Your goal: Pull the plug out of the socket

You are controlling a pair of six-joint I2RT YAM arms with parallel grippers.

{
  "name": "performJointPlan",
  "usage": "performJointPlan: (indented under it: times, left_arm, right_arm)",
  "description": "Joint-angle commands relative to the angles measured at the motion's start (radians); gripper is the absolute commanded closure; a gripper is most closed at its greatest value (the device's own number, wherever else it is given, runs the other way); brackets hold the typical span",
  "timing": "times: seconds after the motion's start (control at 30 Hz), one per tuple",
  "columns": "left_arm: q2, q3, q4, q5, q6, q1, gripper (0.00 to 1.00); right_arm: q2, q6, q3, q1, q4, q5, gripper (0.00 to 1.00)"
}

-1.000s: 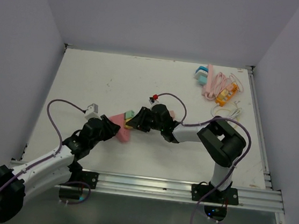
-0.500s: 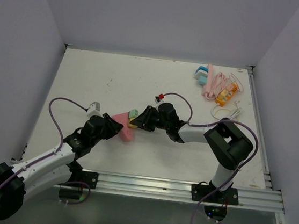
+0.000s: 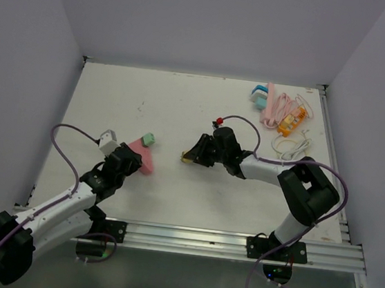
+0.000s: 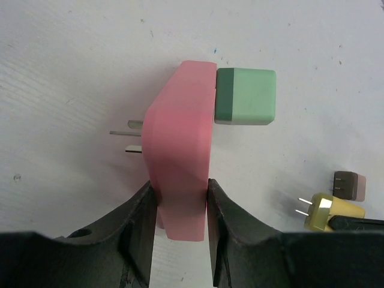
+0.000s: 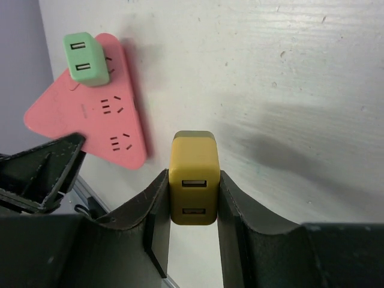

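Note:
A pink triangular socket (image 3: 140, 156) lies left of the table's centre, and my left gripper (image 3: 129, 161) is shut on it. In the left wrist view the fingers clamp the socket's (image 4: 180, 150) narrow end; a green USB plug (image 4: 246, 96) sits in it and three metal prongs stick out on its left. My right gripper (image 3: 190, 156) is shut on a yellow USB plug (image 5: 192, 177), held clear of the socket (image 5: 90, 114) with a bare gap of table between them. The yellow plug's prongs show free in the left wrist view (image 4: 327, 211).
A pile of pink and white cables with orange and teal adapters (image 3: 283, 109) lies at the back right. A white cable loop (image 3: 289, 147) is near the right arm. Purple arm cables arc over the table. A metal rail (image 3: 237, 243) runs along the near edge.
The yellow plug has come out of the pink socket. My right gripper moved right with the plug; my left gripper drew the socket back to the left.

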Motion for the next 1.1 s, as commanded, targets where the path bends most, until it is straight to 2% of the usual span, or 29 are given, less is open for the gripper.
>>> performJointPlan:
  times: [0.0, 0.37, 0.57, 0.7, 0.9, 1.07]
  left_arm:
    - [0.005, 0.004, -0.108, -0.075, 0.064, -0.002, 1.00]
    - [-0.008, -0.018, -0.037, -0.008, 0.101, -0.002, 1.00]
    - [-0.020, -0.028, 0.036, 0.043, 0.145, -0.003, 1.00]
    - [-0.029, -0.044, 0.090, 0.078, 0.179, -0.003, 1.00]
    - [-0.020, -0.056, 0.174, 0.141, 0.211, -0.002, 1.00]
    - [-0.008, -0.059, 0.216, 0.179, 0.228, -0.002, 1.00]
  right_arm:
    - [-0.035, -0.036, 0.012, 0.008, -0.029, 0.010, 1.00]
    - [-0.166, -0.125, -0.140, -0.149, -0.039, -0.068, 1.00]
    - [-0.209, -0.152, -0.263, -0.310, 0.012, -0.166, 1.00]
    - [-0.175, -0.169, -0.274, -0.375, 0.039, -0.212, 1.00]
    - [-0.022, -0.181, -0.217, -0.420, 0.101, -0.275, 1.00]
    - [0.064, -0.160, -0.193, -0.432, 0.153, -0.298, 0.84]
